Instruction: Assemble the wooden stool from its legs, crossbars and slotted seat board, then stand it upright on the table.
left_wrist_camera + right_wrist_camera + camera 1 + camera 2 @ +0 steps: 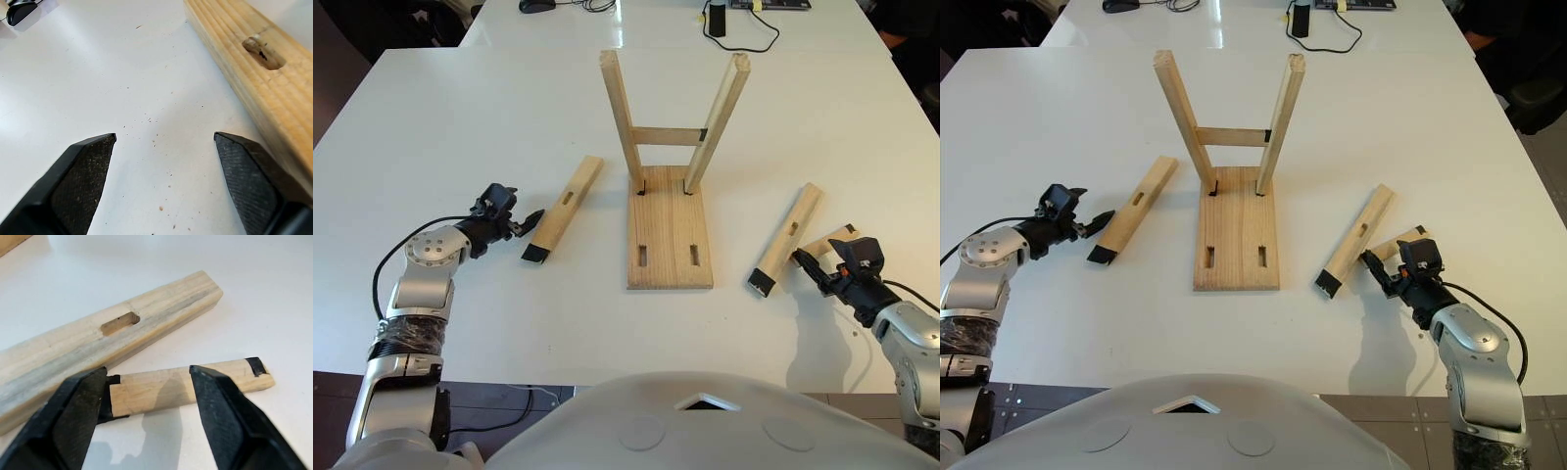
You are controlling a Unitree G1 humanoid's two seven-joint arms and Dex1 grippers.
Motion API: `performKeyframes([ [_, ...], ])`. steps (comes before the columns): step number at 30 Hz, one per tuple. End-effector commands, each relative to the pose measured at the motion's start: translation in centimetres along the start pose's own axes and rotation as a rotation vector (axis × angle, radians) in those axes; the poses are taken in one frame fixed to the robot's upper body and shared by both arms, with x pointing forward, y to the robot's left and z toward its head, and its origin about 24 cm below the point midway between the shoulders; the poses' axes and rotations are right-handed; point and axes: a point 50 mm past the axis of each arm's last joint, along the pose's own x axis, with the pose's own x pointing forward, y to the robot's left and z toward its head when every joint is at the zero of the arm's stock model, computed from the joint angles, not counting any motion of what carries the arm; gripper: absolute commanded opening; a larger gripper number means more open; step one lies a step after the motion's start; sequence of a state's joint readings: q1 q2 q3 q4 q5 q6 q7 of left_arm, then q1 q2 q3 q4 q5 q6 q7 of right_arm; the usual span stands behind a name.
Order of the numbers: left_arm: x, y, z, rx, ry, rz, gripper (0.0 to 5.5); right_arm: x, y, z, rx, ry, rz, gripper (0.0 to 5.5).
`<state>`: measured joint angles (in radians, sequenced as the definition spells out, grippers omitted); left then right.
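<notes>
The slotted seat board [671, 257] lies flat mid-table. Two legs [623, 108] [717, 117] stand in its far slots, joined by a crossbar [668, 136]. A loose leg [564, 209] with a black tip lies left of the board. My left gripper [530, 223] is open beside that leg's near end, and the leg [259, 68] runs along one finger. Another loose leg [787, 238] lies to the right, with a short crossbar [181, 387] next to it. My right gripper [146, 373] is open, with this crossbar lying crosswise beneath its fingers.
The white table [460, 127] has bare room around the parts. A second table behind carries a black mouse [536, 6], a black device [716, 20] and cables. The front edge runs just below both arms.
</notes>
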<state>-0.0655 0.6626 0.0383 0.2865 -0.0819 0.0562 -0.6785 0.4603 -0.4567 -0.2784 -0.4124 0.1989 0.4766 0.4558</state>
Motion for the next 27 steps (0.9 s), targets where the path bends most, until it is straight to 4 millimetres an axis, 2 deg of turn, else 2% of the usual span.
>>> performKeyframes([
  [1,0.1,-1.5,-1.9,-0.010,0.094,-0.061,3.73,-0.3,0.3,-1.3,0.023,0.073,0.042,3.14],
  [5,-0.1,-1.8,-2.0,-0.011,0.096,-0.061,3.73,-1.2,0.3,-2.0,-0.014,0.125,0.116,3.14],
  [9,-0.1,-1.9,-2.0,-0.011,0.097,-0.061,3.73,-2.0,-0.8,-1.9,-0.095,0.156,0.169,3.14],
  [14,-0.2,-2.0,-1.8,-0.012,0.092,-0.056,3.73,-2.8,-2.4,-0.9,-0.142,0.151,0.163,3.14],
  [20,-0.4,-2.2,-1.9,-0.016,0.093,-0.049,3.73,-3.9,-2.9,-1.1,-0.166,0.179,0.188,3.14],
  [27,-0.4,-2.4,-1.7,-0.020,0.088,-0.042,3.73,-4.1,-3.4,-1.6,-0.139,0.196,0.176,3.14],
])
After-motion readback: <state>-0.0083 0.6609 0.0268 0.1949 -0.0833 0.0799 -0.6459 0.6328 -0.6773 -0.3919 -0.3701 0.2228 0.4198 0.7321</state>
